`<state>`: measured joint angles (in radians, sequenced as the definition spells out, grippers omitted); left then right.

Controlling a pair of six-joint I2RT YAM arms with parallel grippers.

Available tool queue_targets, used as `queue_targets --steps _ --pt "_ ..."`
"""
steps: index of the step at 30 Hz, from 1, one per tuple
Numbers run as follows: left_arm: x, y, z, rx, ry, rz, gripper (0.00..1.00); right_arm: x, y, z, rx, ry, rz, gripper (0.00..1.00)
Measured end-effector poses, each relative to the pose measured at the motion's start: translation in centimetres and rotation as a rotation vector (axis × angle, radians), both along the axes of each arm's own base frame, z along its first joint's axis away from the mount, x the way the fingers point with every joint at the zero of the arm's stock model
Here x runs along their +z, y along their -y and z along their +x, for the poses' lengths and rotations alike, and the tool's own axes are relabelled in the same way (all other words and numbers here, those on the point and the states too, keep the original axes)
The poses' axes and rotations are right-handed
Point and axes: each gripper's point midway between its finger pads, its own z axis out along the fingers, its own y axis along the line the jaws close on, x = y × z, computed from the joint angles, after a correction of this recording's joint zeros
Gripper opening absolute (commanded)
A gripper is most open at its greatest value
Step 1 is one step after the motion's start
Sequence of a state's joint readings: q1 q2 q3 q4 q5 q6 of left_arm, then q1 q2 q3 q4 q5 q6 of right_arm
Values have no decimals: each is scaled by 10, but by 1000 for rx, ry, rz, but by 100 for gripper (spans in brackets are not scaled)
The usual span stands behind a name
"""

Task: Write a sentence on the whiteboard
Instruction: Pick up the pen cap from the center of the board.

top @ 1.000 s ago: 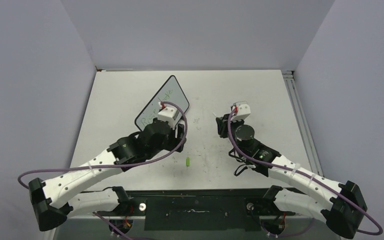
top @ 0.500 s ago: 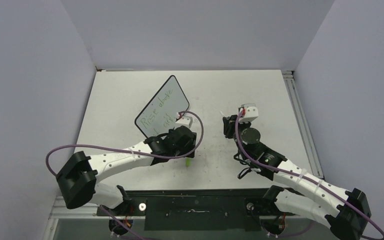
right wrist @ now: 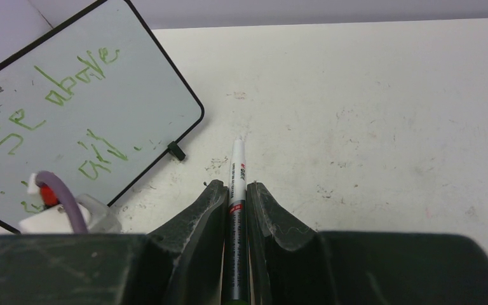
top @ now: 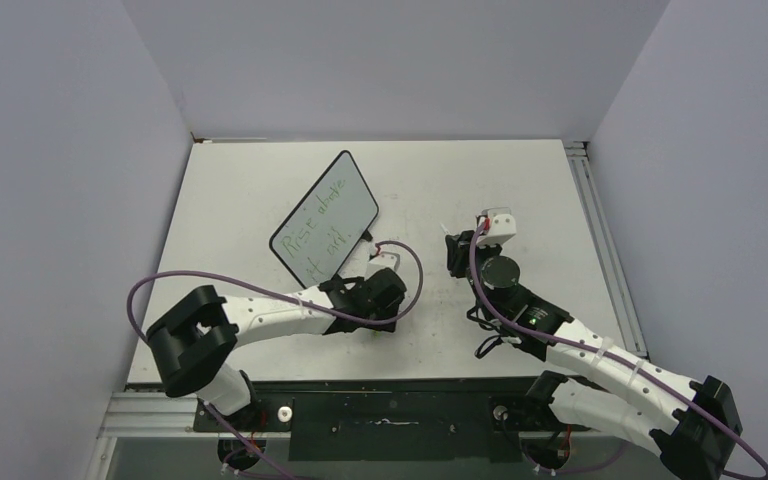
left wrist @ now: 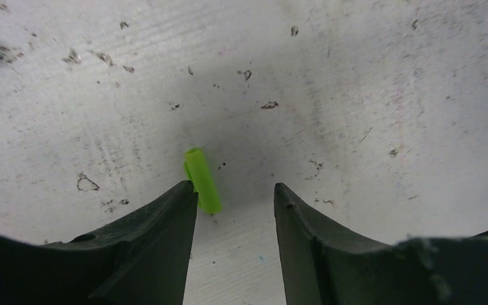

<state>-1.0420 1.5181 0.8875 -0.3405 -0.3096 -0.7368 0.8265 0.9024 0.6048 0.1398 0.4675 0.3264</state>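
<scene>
The whiteboard (top: 325, 215) was recorded as white with a thin black frame. The sentence (right wrist: 70, 89) was noted in green. A lime-green cap (left wrist: 202, 180) was observed. The marker (right wrist: 236, 178) was found white with a red band. The counter (left wrist: 368, 82) was logged white, flecked with dark scuffs.

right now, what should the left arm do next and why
Probably a small sideways shift of the left gripper to centre the green cap between its open fingers before closing. The cap lies on the table beside one finger, off-centre. The sentence is on the whiteboard and the right gripper holds the marker, so capping seems next.
</scene>
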Motion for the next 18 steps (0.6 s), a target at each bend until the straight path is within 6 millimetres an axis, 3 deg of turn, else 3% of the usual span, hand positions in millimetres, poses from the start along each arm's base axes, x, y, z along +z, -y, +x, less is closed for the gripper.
queue_targets --steps 5,11,18 --pt "-27 -5 -15 -12 -53 92 45 0 0 0 0 0 0 6" --pt "-28 -9 -14 20 -49 109 42 -1 0 0 0 -1 -1 6" --pt "-28 -10 -13 39 -56 102 32 -2 0 0 0 -4 -3 6"
